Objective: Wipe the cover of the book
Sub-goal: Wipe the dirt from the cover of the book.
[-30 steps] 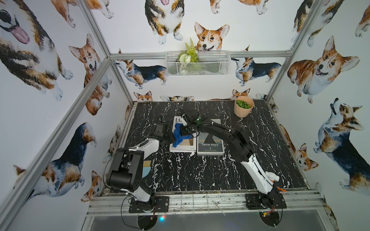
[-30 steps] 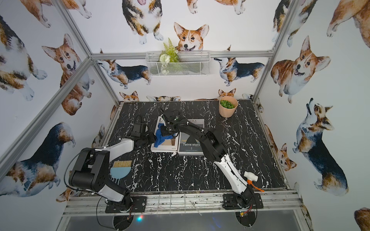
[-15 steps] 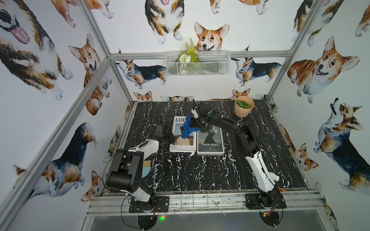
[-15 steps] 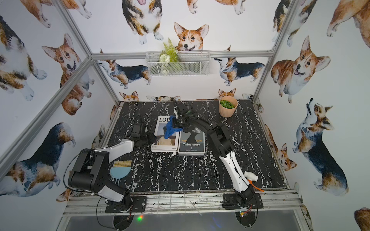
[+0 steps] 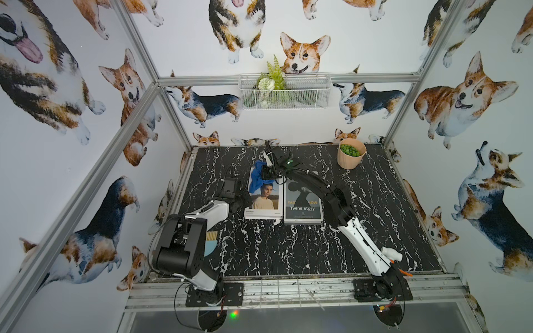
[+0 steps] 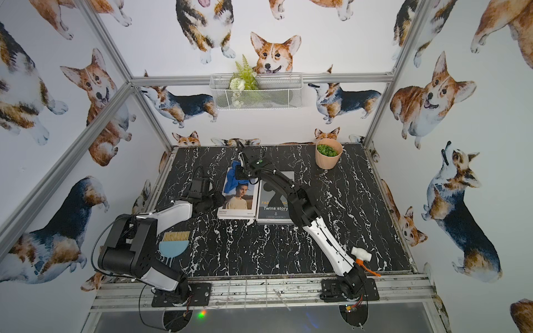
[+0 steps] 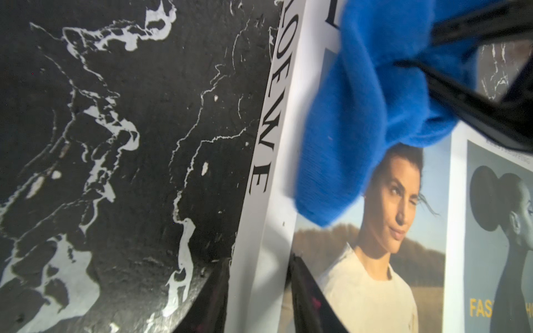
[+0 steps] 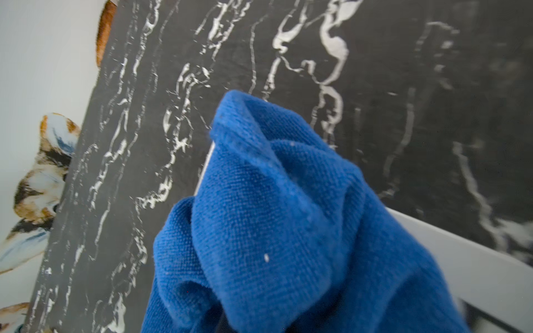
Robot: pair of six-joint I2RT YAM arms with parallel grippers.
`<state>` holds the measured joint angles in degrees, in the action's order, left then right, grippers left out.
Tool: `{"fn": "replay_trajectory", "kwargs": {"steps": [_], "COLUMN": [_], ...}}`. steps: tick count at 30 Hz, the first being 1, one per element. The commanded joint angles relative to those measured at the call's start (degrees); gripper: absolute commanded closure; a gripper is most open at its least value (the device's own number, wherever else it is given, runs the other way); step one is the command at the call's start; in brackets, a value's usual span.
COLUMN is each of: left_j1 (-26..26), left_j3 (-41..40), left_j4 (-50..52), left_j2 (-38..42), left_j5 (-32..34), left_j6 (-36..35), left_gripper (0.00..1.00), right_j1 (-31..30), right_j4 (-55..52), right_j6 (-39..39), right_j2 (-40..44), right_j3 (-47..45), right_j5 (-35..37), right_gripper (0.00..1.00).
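Cloth swept to the cover's far end
The right gripper (image 5: 264,175) drags the blue cloth (image 5: 256,181) from the white book's (image 5: 261,214) middle to its far edge, arm stretched farther out; the portrait (image 5: 263,196) now lies uncovered.

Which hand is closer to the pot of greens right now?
Right. The right hand, gripping the cloth at the white book's far end, has the pot off to its right; the left hand clamps that book's near left edge, farther away.
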<state>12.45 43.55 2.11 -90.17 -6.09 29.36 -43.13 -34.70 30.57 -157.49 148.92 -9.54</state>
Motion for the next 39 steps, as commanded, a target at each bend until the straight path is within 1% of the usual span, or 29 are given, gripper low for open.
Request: {"fn": "replay_trajectory", "kwargs": {"steps": [1, 4, 7, 9, 14, 17, 19, 24, 28, 30, 33, 35, 37, 39], "left_j1": [0.03, -0.01, 0.03, 0.03, 0.03, 0.03, 0.03, 0.03, 0.03, 0.03, 0.03, 0.04, 0.03, 0.03], "left_j3": [-0.92, -1.05, -0.84, -0.78, -0.70, -0.73, -0.96, -1.28, -1.39, -1.29, -1.27, -1.28, -1.19, -1.00], "left_j4": [11.51, 11.43, 11.51, 11.43, 10.86, 10.48, 10.13, 9.32, 9.09, 9.14, 9.23, 9.23, 9.23, 9.32], "left_j2": [-0.98, -0.71, -0.70, -0.87, -1.57, -2.06, -2.28, -2.47, -2.73, -2.86, -2.69, -2.43, -2.54, -2.80], "left_j5": [1.74, 1.73, 1.72, 1.61, 1.41, 1.30, 1.35, 1.06, 0.87, 0.70, 0.51, 0.44, 0.44, 0.24], "left_j6": [-0.20, -0.10, -0.10, -0.10, 0.00, 0.23, 0.43, 1.14, 1.31, 1.36, 1.41, 1.47, 1.48, 1.66], "left_gripper": [0.62, 0.62, 0.62, 0.62, 0.62, 0.62, 0.62, 0.62, 0.62, 0.62, 0.62, 0.62, 0.62, 0.62], "right_j1": [0.29, 1.68, 3.58, 5.14, 8.05, 8.42, 7.61, 3.47, -1.28, -3.78, -6.70, -7.40, -7.40, -7.56], "right_j4": [-12.92, -9.20, -10.19, -11.13, -7.39, -4.25, -1.80, 3.13, 7.04, 8.83, 10.27, 11.95, 13.70, 14.06], "right_j6": [5.31, 7.51, 7.17, 6.01, 2.94, 1.17, -0.07, -3.13, -2.93, -2.34, -1.51, -0.60, 0.57, 1.90], "right_j2": [-4.24, -3.12, -1.64, 0.72, 9.97, 15.03, 18.45, 26.06, 31.40, 33.28, 34.86, 35.06, 33.99, 32.03], "right_j3": [0.74, -2.88, -4.82, -7.92, -23.10, -32.09, -38.09, -52.27, -62.54, -66.24, -69.30, -70.04, -69.17, -66.24], "right_j5": [0.10, -0.74, 0.86, 2.57, 5.53, 4.24, 2.58, 2.03, 2.07, 2.22, 3.36, 2.89, 1.06, -1.72], "right_gripper": [1.00, 1.00, 1.00, 1.00, 1.00, 1.00, 1.00, 1.00, 1.00, 1.00, 1.00, 1.00, 1.00, 1.00]}}
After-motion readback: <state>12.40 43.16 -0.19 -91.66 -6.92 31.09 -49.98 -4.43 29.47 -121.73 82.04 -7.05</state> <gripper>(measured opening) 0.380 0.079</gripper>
